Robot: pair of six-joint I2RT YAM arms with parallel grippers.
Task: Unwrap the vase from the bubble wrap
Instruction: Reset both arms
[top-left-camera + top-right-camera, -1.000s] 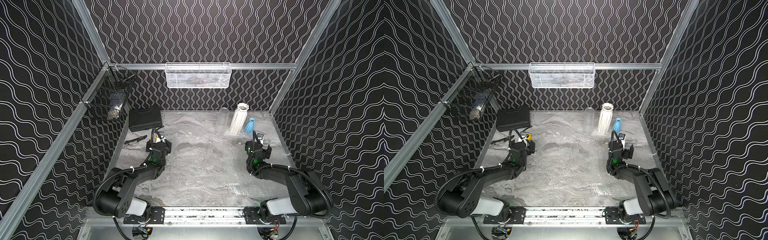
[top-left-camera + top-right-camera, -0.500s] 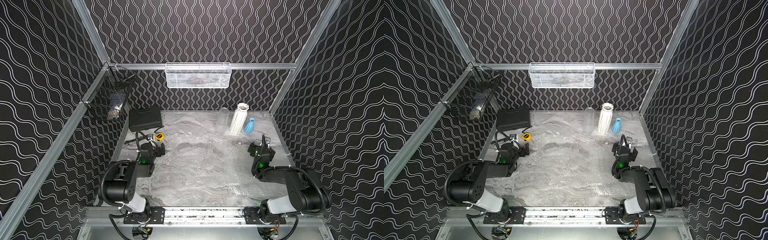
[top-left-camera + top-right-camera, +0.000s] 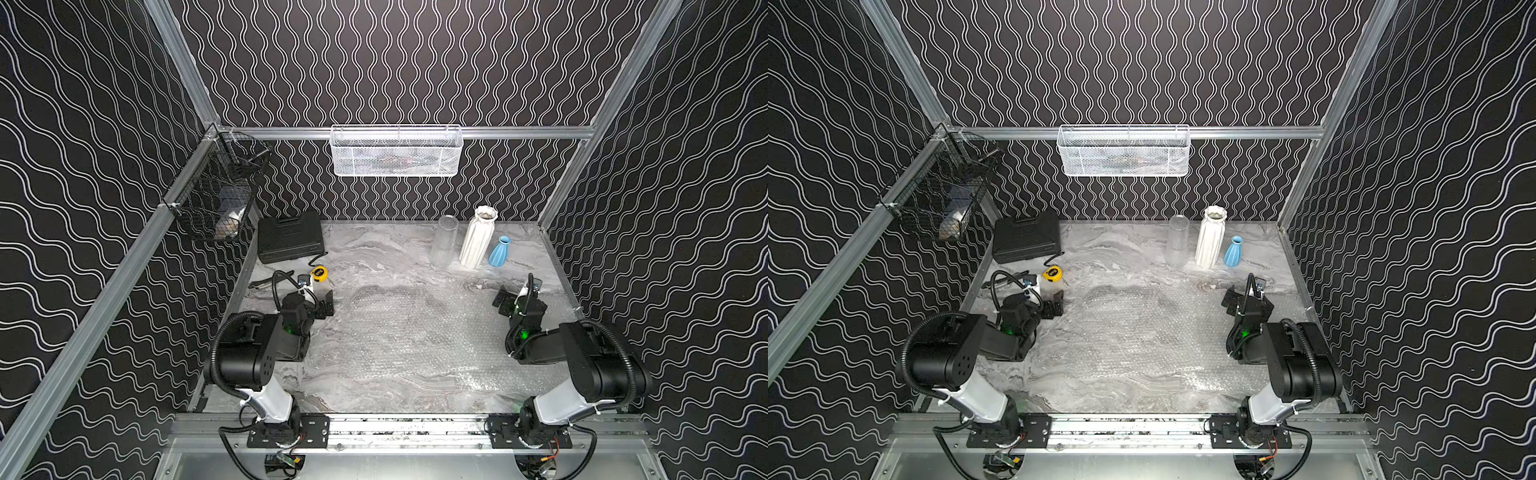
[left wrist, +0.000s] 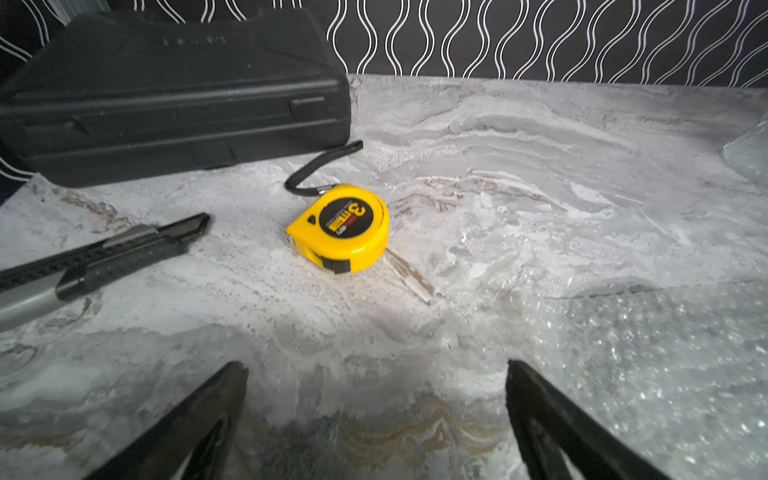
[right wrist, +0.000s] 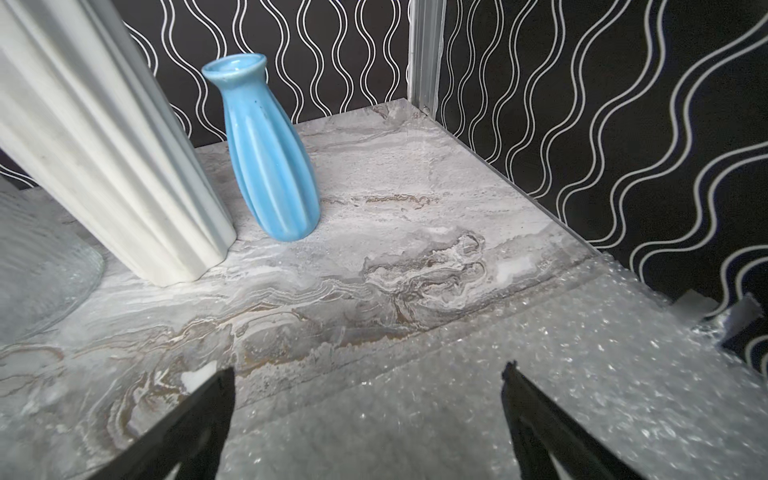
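In both top views the bubble wrap (image 3: 415,332) is lying flat across the grey marbled worktop (image 3: 374,249) between black wavy-lined walls (image 3: 395,62), with three vases (image 3: 478,237) standing at the back right. In the left wrist view the left jaws are gaping wide over bare worktop near a tape measure (image 4: 338,228), gripping nothing. In the right wrist view the right jaws are hanging spread apart above the bubble wrap, a blue vase (image 5: 266,158) standing beyond its edge.
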